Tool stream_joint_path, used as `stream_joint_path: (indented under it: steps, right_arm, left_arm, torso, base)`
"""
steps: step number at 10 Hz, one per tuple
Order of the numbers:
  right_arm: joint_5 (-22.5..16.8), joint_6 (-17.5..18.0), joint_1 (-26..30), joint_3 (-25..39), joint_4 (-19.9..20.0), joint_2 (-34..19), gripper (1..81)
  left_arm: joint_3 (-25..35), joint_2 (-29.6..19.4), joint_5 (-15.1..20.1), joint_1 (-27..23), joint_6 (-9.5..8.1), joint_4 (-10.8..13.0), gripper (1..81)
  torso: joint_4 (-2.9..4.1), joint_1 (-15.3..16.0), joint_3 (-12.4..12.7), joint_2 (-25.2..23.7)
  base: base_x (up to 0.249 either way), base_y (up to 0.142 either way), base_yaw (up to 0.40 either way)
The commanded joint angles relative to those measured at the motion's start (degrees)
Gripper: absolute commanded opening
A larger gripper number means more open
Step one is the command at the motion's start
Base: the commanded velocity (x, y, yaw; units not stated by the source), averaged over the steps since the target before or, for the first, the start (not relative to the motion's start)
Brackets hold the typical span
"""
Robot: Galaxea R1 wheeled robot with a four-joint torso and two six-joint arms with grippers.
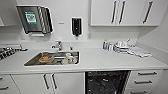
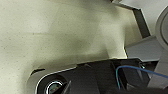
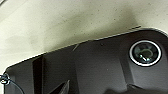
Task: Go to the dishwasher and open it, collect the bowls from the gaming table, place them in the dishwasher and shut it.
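Closed dishwasher (image 1: 106, 82), dark front

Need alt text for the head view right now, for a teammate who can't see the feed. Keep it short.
A white kitchen counter seen from above, with the dishwasher below it showing a dark closed front. A steel sink holding dishes sits left of centre under a tap; stacked dishes stand at the right. On the wall hang a paper towel dispenser, a dark soap dispenser and white cabinets.
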Motion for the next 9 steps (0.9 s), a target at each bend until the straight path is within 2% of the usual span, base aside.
stream_joint_path:
  steps: [1,6,9]
  right_arm:
    - [-0.4,-0.1,-0.2,-11.9,-4.4,9.2,81.1]
    - [-1.1,0.1,-0.4,-13.6,-4.9,10.5,81.1]
    - [-1.4,0.1,-0.4,-14.9,-8.3,11.5,81.1]
  left_arm:
    - [-11.0,7.8,2.1,1.4,-0.79,-0.2,81.1]
    - [-22.4,15.4,2.0,2.4,-0.79,-0.4,81.1]
    - [-30.7,20.4,2.1,2.4,-0.88,-0.5,81.1]
  torso:
    - [0.00,0.0,0.0,0.0]
    - [0.00,0.0,0.0,0.0]
    - [0.00,0.0,0.0,0.0]
  base:
    - [0.000,0.000,0.000]
    - [0.000,0.000,0.000]
    - [0.000,0.000,0.000]
